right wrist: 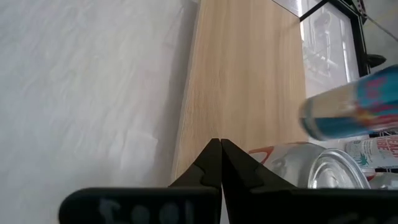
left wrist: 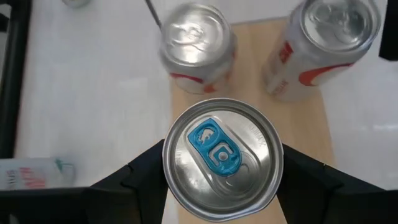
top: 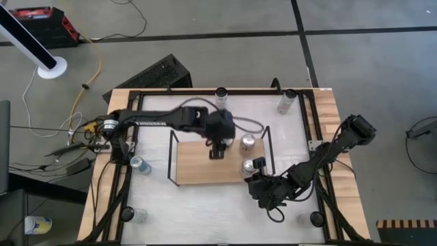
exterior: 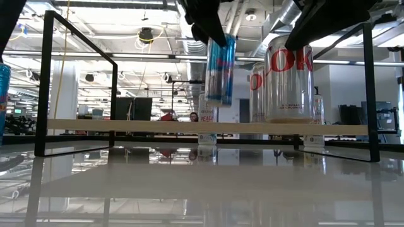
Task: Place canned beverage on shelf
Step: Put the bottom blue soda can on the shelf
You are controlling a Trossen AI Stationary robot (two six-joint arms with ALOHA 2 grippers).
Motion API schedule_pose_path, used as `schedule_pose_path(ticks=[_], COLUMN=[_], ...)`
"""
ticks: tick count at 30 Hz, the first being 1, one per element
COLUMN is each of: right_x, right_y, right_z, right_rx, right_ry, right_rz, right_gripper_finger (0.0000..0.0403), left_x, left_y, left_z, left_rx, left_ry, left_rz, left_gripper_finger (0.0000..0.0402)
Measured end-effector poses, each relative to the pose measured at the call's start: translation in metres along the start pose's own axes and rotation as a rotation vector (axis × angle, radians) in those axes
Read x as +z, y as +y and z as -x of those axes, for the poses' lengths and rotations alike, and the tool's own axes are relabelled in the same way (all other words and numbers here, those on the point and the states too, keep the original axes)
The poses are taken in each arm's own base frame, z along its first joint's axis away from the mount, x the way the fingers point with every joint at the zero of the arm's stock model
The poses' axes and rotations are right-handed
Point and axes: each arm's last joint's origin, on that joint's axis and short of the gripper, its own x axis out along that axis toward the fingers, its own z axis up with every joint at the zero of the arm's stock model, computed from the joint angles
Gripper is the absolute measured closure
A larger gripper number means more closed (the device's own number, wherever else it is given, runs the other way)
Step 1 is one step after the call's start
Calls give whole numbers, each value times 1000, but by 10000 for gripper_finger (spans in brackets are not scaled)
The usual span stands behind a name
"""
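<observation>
Left tool (left wrist: 221,186): clamped on a slim blue can (left wrist: 221,155) held above the shelf (top: 198,164) board, clear of it in the low view; the high view hides this can under the arm. Right tool (right wrist: 219,163): fingers pressed together, empty, at the shelf's right end beside two silver cans (top: 247,142), its arm cut off in the low view.

Red letters "OK" on the silver can (exterior: 289,79) on the shelf (exterior: 208,126)

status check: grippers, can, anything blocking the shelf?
Left gripper shut on blue-tab can, above shelf. Right gripper shut, empty, near shelf edge. Two silver cans already placed; drop spot clear.
</observation>
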Motion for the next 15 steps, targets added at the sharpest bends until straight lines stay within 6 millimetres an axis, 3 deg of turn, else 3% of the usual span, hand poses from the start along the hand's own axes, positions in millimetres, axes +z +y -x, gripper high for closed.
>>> schedule_pose_path(ticks=[5, 11, 15], right_x=[-8, -8, -7], right_y=[2, 1, 2], right_z=[-5, -6, -6], right_rx=[-3, -5, -4], right_ry=[20, 18, 16], right_rz=[14, 8, 8], right_gripper_finger=[378, 378, 378], left_x=[-5, -19, -17], left_y=[18, 23, 23], left_z=[1, -17, -15], left_rx=[-23, -74, -95], left_ry=[0, -4, -54], left_rz=[-6, -19, -38], left_gripper_finger=[183, 183, 183])
